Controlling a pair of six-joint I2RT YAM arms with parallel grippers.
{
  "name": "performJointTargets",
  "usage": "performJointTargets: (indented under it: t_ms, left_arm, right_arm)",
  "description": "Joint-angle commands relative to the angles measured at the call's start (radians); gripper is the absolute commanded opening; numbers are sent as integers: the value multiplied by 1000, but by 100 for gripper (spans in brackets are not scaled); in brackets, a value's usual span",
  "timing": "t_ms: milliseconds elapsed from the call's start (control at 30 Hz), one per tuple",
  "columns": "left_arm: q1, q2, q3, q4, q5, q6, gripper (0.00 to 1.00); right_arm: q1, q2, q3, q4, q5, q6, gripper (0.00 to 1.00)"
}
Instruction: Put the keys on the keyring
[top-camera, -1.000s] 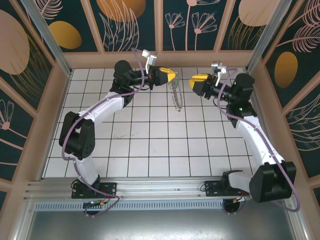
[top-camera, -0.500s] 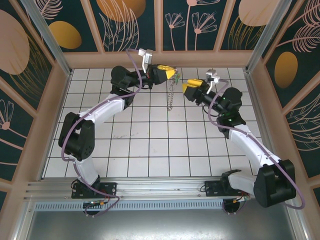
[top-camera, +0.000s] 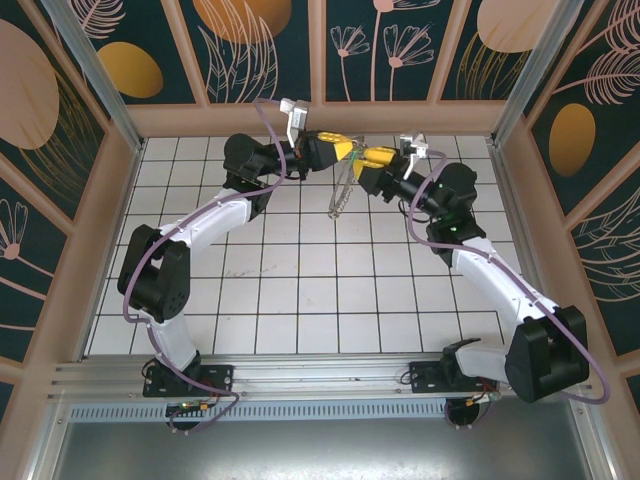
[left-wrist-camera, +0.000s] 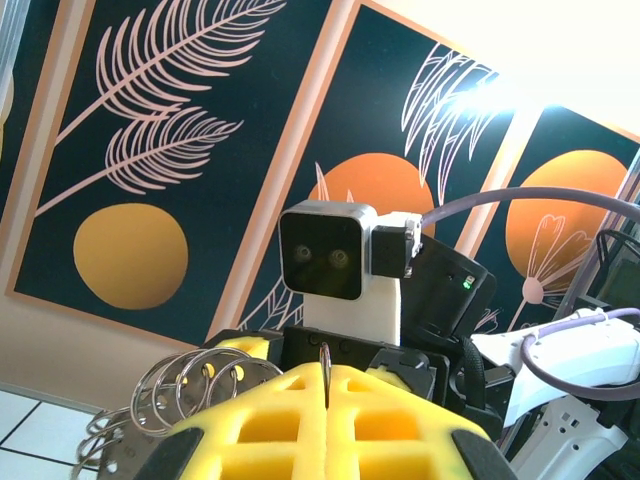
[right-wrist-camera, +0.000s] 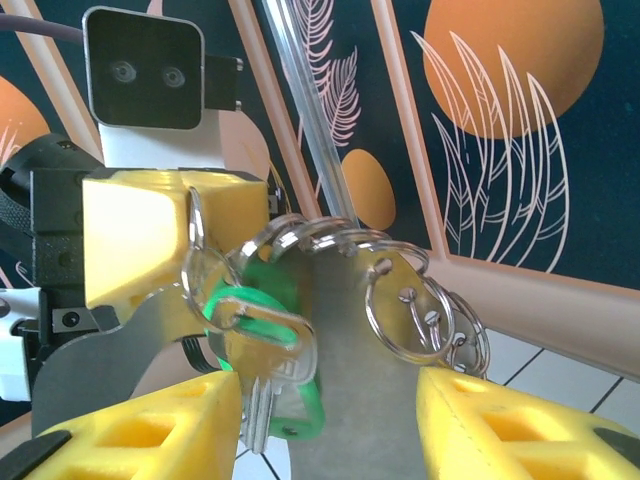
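High over the far tiles, my left gripper (top-camera: 338, 150) is shut on the keyring (top-camera: 340, 193), which dangles below it. In the left wrist view the yellow pads (left-wrist-camera: 250, 420) pinch a thin metal edge of the keyring (left-wrist-camera: 325, 362), with looped rings fanning out to the left. My right gripper (top-camera: 368, 160) meets it tip to tip. In the right wrist view my right gripper (right-wrist-camera: 330, 425) is open. The key (right-wrist-camera: 262, 345), green-headed with a silvery blade, hangs from the keyring (right-wrist-camera: 400, 290) just beside the left fingertip (right-wrist-camera: 150, 430), unclamped.
Dark wall panels with orange and leaf patterns close in the back and sides. A wooden ledge (top-camera: 320, 118) runs just behind both grippers. White floor tiles (top-camera: 300, 290) stretch below, and a metal rail (top-camera: 320, 375) crosses the near edge by the arm bases.
My right gripper has swung left to meet the left gripper, and its jaws stand a little wider. The hanging keyring has swayed beneath the left gripper.
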Motion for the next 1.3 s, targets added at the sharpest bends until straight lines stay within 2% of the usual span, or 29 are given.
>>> performJointTargets:
  t_ms: [0, 200, 333, 600, 1000, 1267]
  left_arm:
    - [-9, 2, 19, 65, 4, -17, 0]
    - [-11, 8, 27, 59, 3, -15, 0]
    - [-10, 9, 30, 58, 3, -14, 0]
    - [-12, 7, 27, 56, -2, -13, 0]
    - [-12, 7, 27, 58, -17, -9, 0]
    - [-14, 9, 24, 65, -17, -10, 0]
  right_arm:
    - [14, 9, 49, -10, -39, -33, 49]
    - [22, 3, 59, -27, -62, -43, 48]
    - [23, 0, 58, -40, -52, -51, 42]
    - [22, -1, 59, -59, -46, -57, 0]
    - [36, -11, 29, -77, -67, -49, 0]
    - [81, 39, 33, -64, -69, -43, 0]
